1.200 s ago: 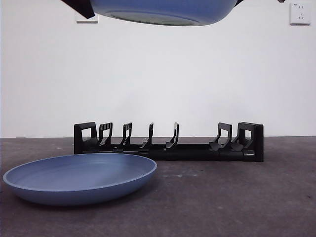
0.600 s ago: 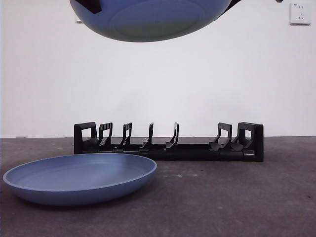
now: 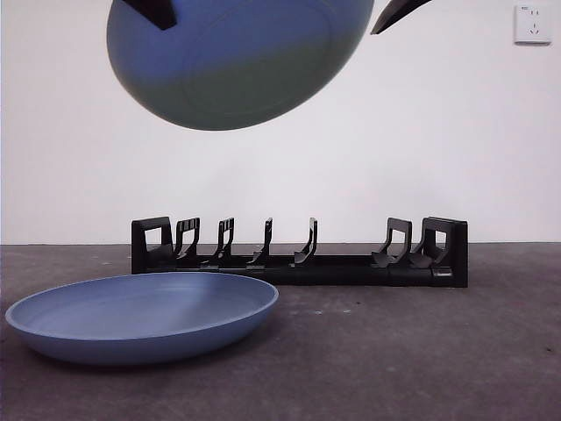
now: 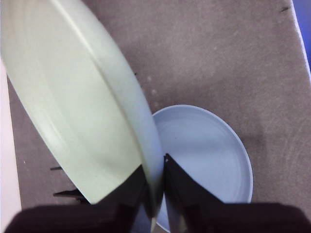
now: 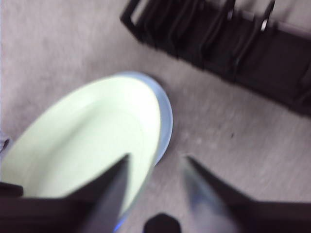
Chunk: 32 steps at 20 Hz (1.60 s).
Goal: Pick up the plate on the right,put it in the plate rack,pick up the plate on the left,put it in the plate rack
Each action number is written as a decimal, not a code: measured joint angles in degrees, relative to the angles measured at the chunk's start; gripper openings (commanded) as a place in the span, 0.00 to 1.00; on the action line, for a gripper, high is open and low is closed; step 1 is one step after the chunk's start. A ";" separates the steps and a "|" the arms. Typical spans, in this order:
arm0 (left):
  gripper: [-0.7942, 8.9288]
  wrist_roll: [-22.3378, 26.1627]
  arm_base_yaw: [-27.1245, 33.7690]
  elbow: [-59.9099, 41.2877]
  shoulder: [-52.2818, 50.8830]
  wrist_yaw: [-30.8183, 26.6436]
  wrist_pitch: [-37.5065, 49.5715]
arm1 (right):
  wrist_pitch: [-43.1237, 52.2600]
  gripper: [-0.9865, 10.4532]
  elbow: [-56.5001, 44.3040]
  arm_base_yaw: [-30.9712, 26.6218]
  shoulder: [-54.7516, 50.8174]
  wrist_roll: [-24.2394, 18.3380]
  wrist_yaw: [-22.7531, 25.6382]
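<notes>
Even brightness; blurred right wrist view.

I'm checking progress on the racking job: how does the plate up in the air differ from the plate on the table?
The raised plate hangs tilted above the plate rack, its underside facing the front camera; the lying plate rests flat on the table, hollow up. The raised plate is clamped at its rim by the left gripper; nothing grips the lying plate. Both are round and shallow; the raised plate is pale green, the lying one blue.

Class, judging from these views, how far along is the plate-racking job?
Nothing is racked: the plate rack holds no plate. In hand: the left gripper clamps a tilted pale green plate in the air above the rack; the right gripper is open beside it. Left: slot it, then rack the second plate lying on the table.
</notes>
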 measured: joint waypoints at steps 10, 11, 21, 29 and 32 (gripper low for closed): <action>0.07 -17.62 11.41 0.00 0.00 13.81 14.62 | -3.89 0.45 17.99 0.00 -4.55 -0.28 20.90; 0.07 -20.41 14.05 0.00 0.00 15.43 17.31 | -5.20 0.45 18.25 0.00 -6.60 -0.31 21.46; 0.07 -42.01 31.10 0.02 8.57 27.32 34.88 | -14.45 0.44 14.82 0.28 -12.41 -1.77 9.35; 0.07 -43.93 33.20 0.02 17.53 26.56 42.47 | -14.38 0.44 -3.69 2.75 -12.50 -1.77 9.38; 0.07 -44.17 34.53 0.02 20.22 26.80 43.78 | -9.84 0.44 -11.43 3.30 -12.74 -1.75 9.29</action>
